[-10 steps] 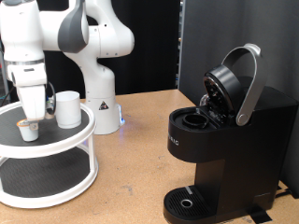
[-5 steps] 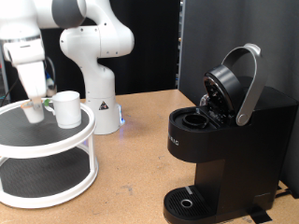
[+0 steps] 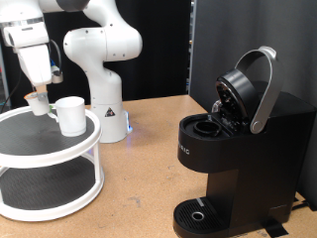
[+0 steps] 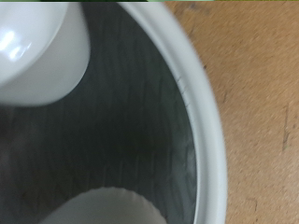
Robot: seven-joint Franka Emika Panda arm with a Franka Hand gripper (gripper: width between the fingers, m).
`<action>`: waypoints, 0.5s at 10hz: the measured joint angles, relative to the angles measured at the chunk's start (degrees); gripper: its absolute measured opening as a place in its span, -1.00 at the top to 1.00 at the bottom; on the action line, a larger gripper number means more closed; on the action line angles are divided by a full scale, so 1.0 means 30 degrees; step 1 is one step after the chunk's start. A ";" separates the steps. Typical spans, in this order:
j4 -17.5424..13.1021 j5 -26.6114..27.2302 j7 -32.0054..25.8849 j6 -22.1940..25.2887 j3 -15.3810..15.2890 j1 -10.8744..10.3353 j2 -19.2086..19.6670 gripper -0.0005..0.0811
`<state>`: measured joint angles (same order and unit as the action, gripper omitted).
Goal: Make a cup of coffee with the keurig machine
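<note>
Item: your pincer (image 3: 38, 99), raised above the white two-tier stand (image 3: 59, 149) at the exterior view's left, pinching a small white pod (image 3: 37, 101). The cup (image 3: 70, 115) stands on the stand's top tier, just right of the pod. The keurig machine (image 3: 238, 149), lid up and chamber open, sits well apart to the right on the counter (image 3: 139, 188).
</note>
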<state>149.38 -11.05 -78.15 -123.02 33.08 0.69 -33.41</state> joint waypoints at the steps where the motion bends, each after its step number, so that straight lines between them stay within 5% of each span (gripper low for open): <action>1: 0.0032 0.0881 0.0511 -0.0001 -0.0087 -0.0109 -0.0056 -0.08; 5: -0.0093 0.3686 0.4701 -0.0522 -0.2091 -0.0978 -0.0232 -0.08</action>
<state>149.10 0.01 -64.05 -124.59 26.81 -2.25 -34.11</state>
